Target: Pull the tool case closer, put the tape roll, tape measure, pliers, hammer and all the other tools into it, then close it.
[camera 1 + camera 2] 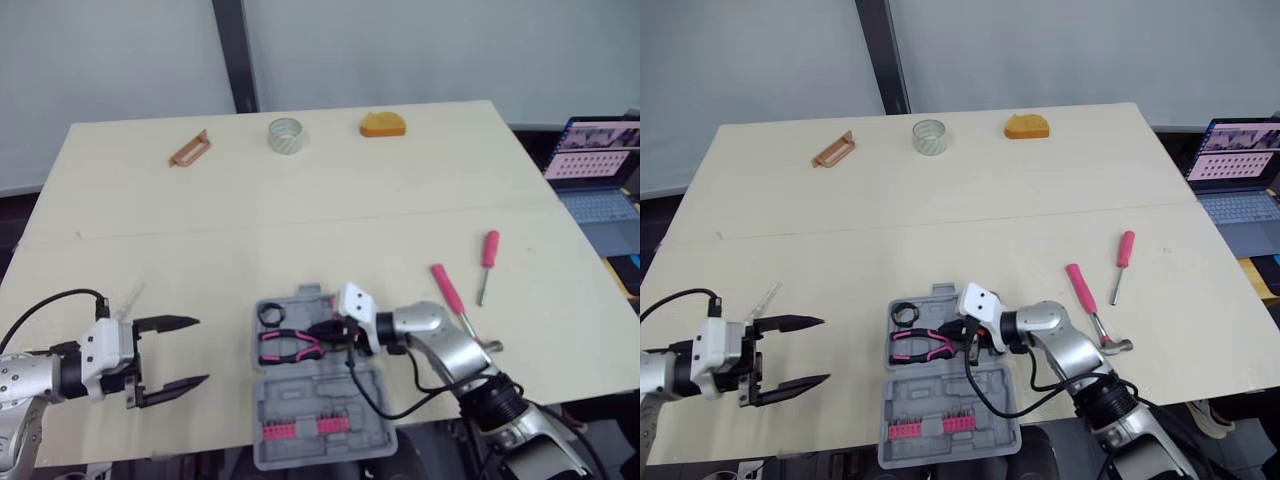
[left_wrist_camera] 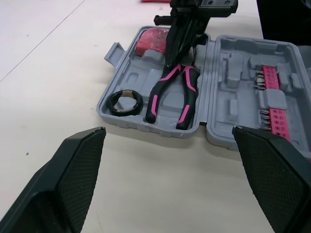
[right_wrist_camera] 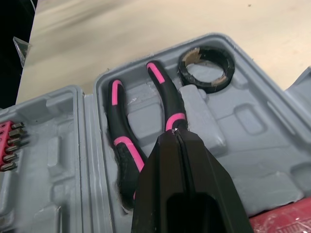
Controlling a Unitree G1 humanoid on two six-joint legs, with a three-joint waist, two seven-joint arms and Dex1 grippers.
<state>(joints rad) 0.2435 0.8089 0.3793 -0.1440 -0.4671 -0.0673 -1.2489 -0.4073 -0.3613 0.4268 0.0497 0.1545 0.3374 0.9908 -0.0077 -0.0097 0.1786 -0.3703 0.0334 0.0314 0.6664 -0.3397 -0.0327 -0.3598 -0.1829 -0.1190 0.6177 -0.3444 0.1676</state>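
The grey tool case point(image 1: 300, 420) lies open at the table's front edge. In its tray lie a black tape roll point(image 1: 271, 314), pink-and-black pliers point(image 1: 288, 346) and a red item point(image 2: 150, 41) in the corner. My right gripper point(image 1: 335, 335) reaches over the tray, fingers shut, tips at the pliers' head point(image 3: 170, 121). Left of the case, my left gripper point(image 1: 170, 352) hovers open with nothing between its fingers point(image 2: 73, 170). A pink-handled hammer point(image 1: 455, 300) and a pink screwdriver point(image 1: 487, 262) lie to the right of the case.
At the far edge lie a clear tape roll point(image 1: 285, 135), an orange object point(image 1: 383, 124) and a brown handle-shaped piece point(image 1: 190, 150). The case's lid half holds pink bit strips point(image 2: 272, 97). A laptop point(image 1: 600, 180) stands beyond the table's right edge.
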